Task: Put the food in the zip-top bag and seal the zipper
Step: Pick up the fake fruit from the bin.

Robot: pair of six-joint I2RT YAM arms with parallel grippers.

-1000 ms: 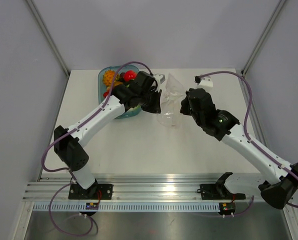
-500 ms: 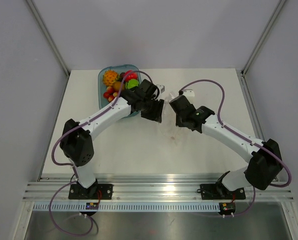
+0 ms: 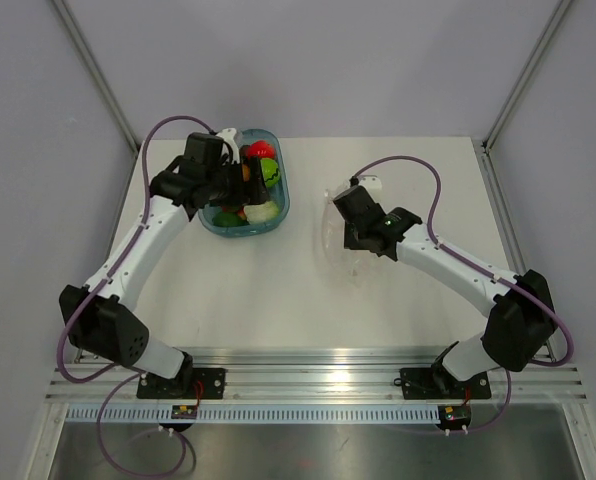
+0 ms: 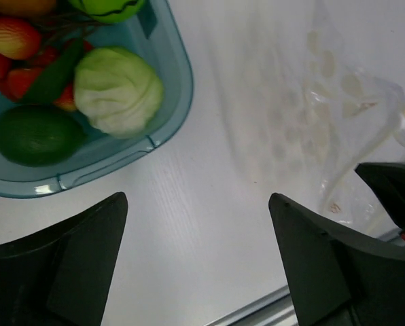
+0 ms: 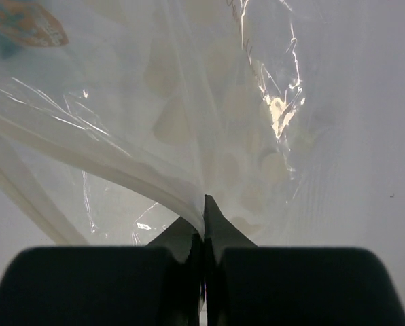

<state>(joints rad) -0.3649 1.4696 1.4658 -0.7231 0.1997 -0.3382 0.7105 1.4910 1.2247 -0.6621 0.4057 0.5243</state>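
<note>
The food lies in a translucent blue tray (image 3: 282,195): a red strawberry (image 3: 261,150), a striped green watermelon (image 3: 269,169), a pale cabbage (image 4: 117,88), a dark green fruit (image 4: 36,134) and small red pieces (image 4: 12,37). My left gripper (image 3: 240,180) hovers over the tray. Its jaws (image 4: 197,198) are open, with only bare table between them. The clear zip-top bag (image 3: 334,245) lies crumpled on the table to the right of the tray. My right gripper (image 5: 204,204) is shut on the bag's edge, where a whitish band, the zipper (image 5: 87,146), runs into the jaws.
The tray (image 4: 179,75) stands at the back left of the white table (image 3: 278,300). Grey walls enclose the table on three sides. An aluminium rail (image 3: 318,362) runs along the near edge by the arm bases.
My left gripper has opened and swung left from the bag to over the tray. My right gripper stays shut on the bag, which has dropped and shifted slightly.
</note>
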